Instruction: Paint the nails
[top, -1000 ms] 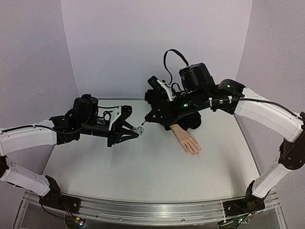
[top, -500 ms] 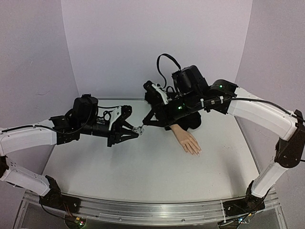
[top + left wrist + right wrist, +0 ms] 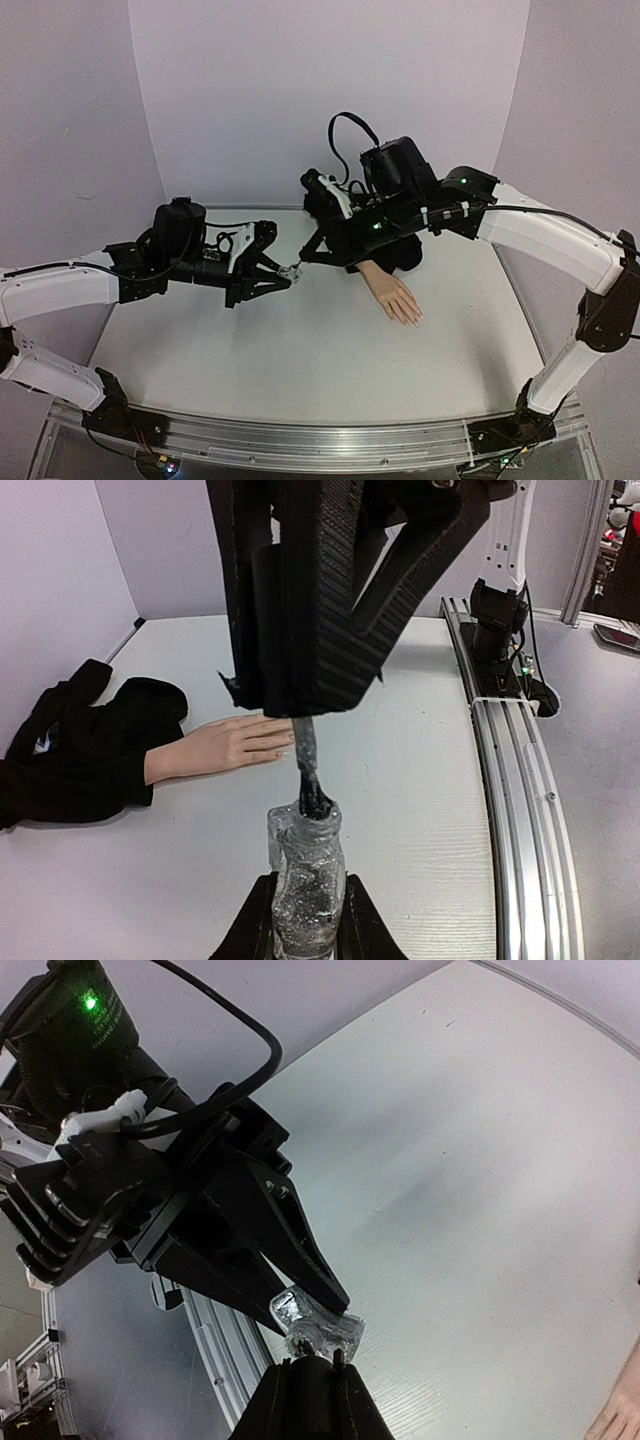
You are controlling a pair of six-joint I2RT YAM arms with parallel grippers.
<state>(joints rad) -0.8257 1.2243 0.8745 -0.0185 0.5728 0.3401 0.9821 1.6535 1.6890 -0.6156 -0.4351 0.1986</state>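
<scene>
My left gripper (image 3: 283, 277) is shut on a small clear glitter bottle (image 3: 292, 271), held above the table; in the left wrist view its jaws clamp the bottle (image 3: 305, 880) low on both sides. My right gripper (image 3: 308, 252) is shut on the dark brush cap (image 3: 312, 1392), right over the bottle's neck (image 3: 320, 1328). The brush stem (image 3: 304, 760) reaches down into the neck. The peach mannequin hand (image 3: 395, 296) lies flat to the right, with a black sleeve (image 3: 402, 256). Its pale nails (image 3: 283, 742) tip the fingers and are apart from both grippers.
The crumpled black sleeve cloth (image 3: 80, 750) spreads behind the hand toward the back wall. An aluminium rail (image 3: 300, 440) runs along the near table edge and also shows in the left wrist view (image 3: 515, 780). Purple walls close in the back and sides.
My right arm has shifted a little to the left over the bottle, then stopped. My left arm and the bottle have not moved.
</scene>
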